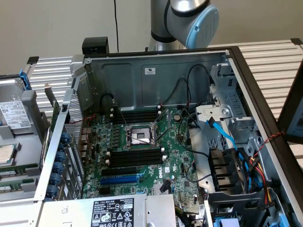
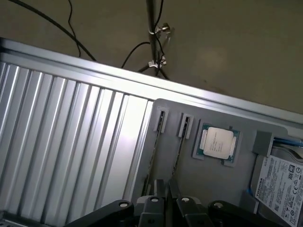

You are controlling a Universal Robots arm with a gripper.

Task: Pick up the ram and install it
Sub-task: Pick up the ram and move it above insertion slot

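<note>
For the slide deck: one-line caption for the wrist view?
Claw above the grey tray: two ram sticks on edge in its slots, a CPU and a hard drive alongside.

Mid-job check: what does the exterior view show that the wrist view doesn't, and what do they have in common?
Exterior view only: the open grey metal computer case, its large green motherboard, the long black memory slots and the arm's silver-and-blue joint.
Wrist view only: the black jaws, standing shut, and two narrow tray slots, each holding a thin edge-on strip, possibly the ram.
Both: the ribbed aluminium table, the grey parts tray, the square silver processor chip and the white-labelled hard drive.
</note>
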